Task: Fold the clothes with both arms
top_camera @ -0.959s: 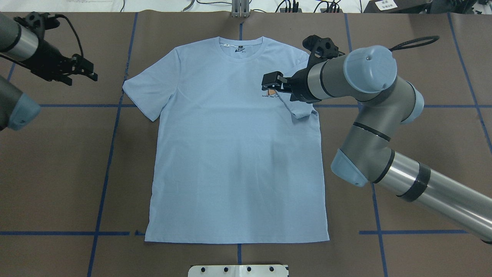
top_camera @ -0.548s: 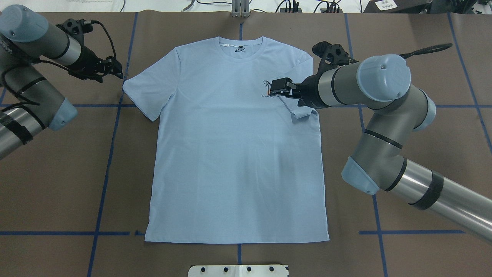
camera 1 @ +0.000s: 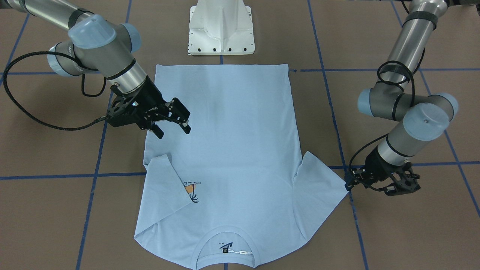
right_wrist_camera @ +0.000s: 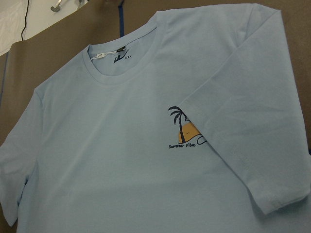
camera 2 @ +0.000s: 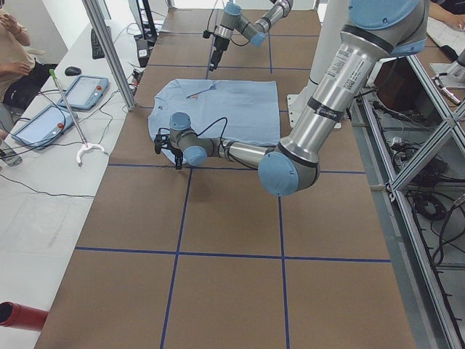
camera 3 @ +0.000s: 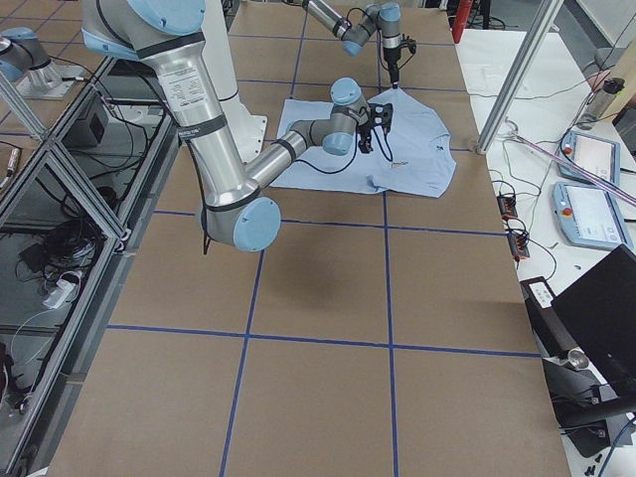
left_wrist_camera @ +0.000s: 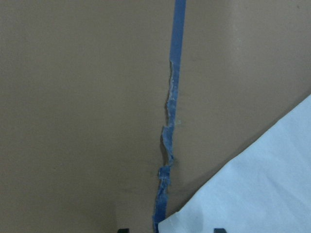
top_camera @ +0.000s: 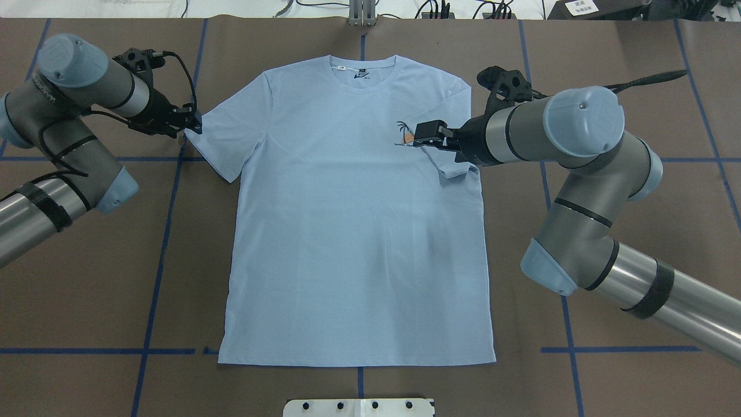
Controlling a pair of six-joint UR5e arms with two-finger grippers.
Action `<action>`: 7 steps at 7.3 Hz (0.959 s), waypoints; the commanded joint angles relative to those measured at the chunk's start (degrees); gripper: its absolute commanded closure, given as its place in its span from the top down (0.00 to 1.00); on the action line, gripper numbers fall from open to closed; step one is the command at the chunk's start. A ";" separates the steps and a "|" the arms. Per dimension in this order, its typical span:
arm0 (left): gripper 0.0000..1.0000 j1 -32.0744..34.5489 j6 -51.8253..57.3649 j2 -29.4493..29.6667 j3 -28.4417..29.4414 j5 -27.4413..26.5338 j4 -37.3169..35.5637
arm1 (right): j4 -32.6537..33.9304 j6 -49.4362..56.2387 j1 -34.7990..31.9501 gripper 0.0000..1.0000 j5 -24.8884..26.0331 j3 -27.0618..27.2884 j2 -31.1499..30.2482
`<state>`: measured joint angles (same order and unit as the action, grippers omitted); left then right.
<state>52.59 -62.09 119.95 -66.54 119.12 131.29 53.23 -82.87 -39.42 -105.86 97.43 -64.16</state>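
Seen from overhead, the left arm (top_camera: pixel 87 78) comes in from 9 o'clock and bends toward the shirt (top_camera: pixel 353 243). The left end effector (top_camera: pixel 194 124) sits low over the counter (top_camera: pixel 87 278), right at the outer tip of the flat sleeve (top_camera: pixel 228 136). The wrist view shows its fingertips (left_wrist_camera: pixel 123 230) spread. The sleeve corner lies between them, beside a torn strip of blue tape (left_wrist_camera: pixel 170 126). Whether metal touches cloth cannot be told.

The shirt lies face up and smooth in the middle of the counter. Its collar (top_camera: pixel 363 87) is at 12 o'clock and its hem at 6 o'clock. A dark label (top_camera: pixel 360 73) shows inside the neck. The flat sleeve reaches out toward 9 o'clock.

At the 3 o'clock side the folded sleeve (top_camera: pixel 454 168) is turned inward across the chest. Its edge overlaps the side of the palm-tree print (top_camera: pixel 402 131).

The right end effector (top_camera: pixel 421 135) hangs above the chest, close to the print and to the inner end of the folded sleeve. The front-facing view shows its fingers well apart with nothing between them, clear of the cloth. The right arm (top_camera: pixel 579 133) runs from there toward 4 o'clock and leaves the overhead view at the lower right.
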 commanded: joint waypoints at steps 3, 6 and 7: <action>0.00 -0.30 0.04 0.55 0.36 -0.12 -0.07 | -0.06 0.69 -0.13 1.00 0.04 -0.13 -0.35; 0.00 -0.03 -3.18 3.36 -3.75 -0.03 -0.33 | -0.14 0.69 -0.14 1.00 0.13 -0.05 -0.79; 0.00 -0.90 -7.65 5.80 -4.38 0.06 -0.33 | -0.14 0.69 -0.14 1.00 0.13 -0.05 -0.88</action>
<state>52.38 -65.38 123.50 -69.46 119.11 131.00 53.09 -82.18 -39.55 -105.74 97.35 -64.85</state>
